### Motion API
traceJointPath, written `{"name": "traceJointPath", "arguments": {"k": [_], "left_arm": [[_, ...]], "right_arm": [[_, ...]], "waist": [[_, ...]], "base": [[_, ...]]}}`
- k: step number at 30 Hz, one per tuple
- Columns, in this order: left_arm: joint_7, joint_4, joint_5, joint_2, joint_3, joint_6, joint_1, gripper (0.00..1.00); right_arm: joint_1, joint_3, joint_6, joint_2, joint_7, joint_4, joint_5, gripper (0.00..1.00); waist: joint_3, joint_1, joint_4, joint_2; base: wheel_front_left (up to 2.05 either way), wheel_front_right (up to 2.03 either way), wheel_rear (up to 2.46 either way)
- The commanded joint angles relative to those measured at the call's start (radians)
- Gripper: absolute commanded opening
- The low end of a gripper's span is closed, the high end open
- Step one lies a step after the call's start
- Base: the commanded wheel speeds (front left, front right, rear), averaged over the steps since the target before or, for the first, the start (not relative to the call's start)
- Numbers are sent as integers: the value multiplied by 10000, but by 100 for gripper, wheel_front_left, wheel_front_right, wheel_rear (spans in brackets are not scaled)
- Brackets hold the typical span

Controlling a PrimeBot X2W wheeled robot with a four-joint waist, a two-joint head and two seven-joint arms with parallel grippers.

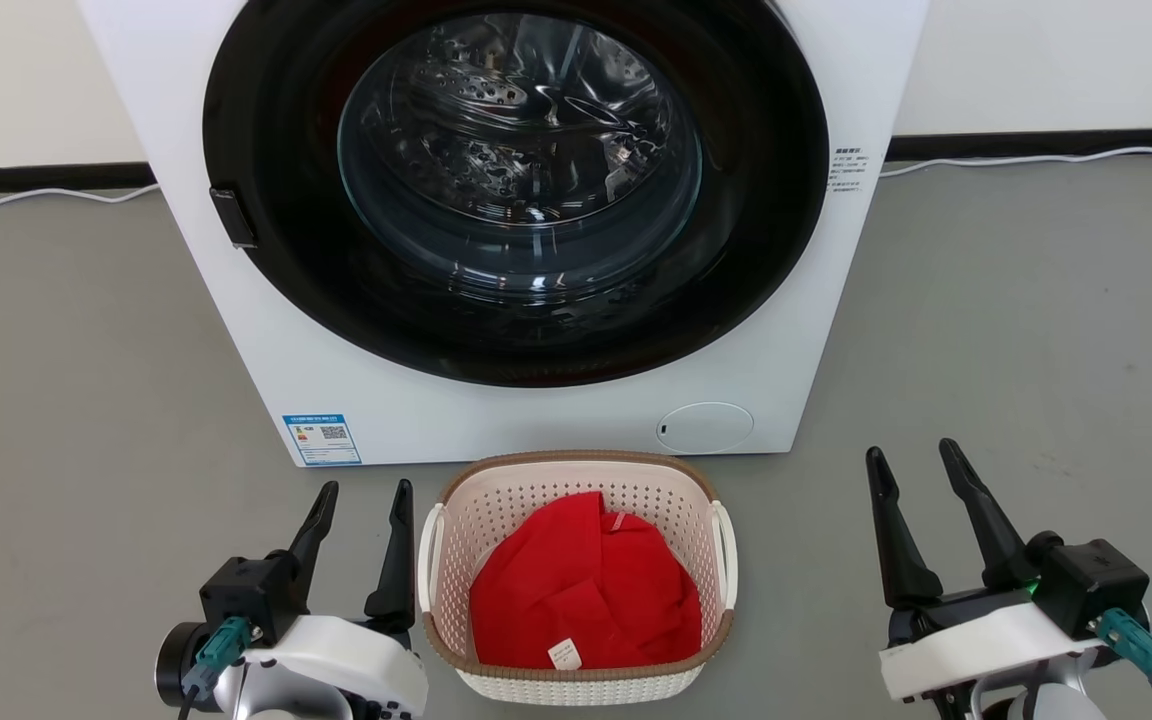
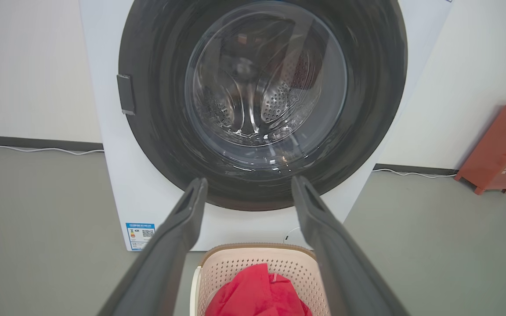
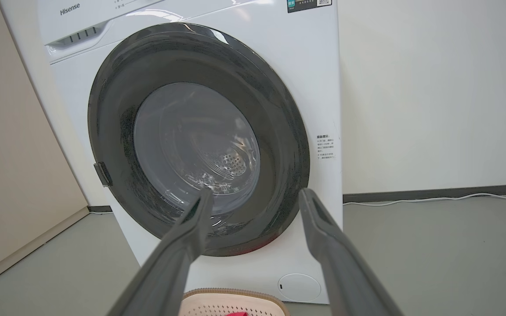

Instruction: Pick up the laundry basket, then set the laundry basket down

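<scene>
- The gray floor (image 1: 56,400) spreads all around. A thin white cord (image 1: 36,195) lies on it by the wall.
- The big white washing machine (image 1: 266,340) stands on the floor. Its round dark door (image 1: 521,160) is shut.
- The laundry basket (image 1: 576,462) sits on the floor right in front of the washing machine, between the two grippers.
- A red cloth (image 1: 581,590) lies inside the basket. It has a little white tag (image 1: 565,655) on it.
- The left gripper (image 1: 366,487) is just beside the basket's left handle. Its fingers are spread wide and hold nothing.
- The right gripper (image 1: 911,450) is well apart from the basket. Its fingers are spread wide too, and hold nothing.
- A small blue sticker (image 1: 322,438) sits low on the washing machine's front.
</scene>
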Motion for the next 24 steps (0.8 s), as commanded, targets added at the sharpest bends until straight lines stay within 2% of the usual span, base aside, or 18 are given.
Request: {"name": "traceJointPath", "arguments": {"k": [1, 24], "left_arm": [[-107, -254, 45, 101, 269, 72, -453, 100], [-107, -235, 54, 101, 268, 72, -467, 100]], "right_arm": [[-450, 160, 73, 11, -109, -163, -54, 100], [-470, 264, 73, 38, -109, -68, 73, 100]], "waist": [[-6, 0, -2, 0], [73, 0, -33, 0]], "base": [[0, 0, 0], [0, 0, 0]]}}
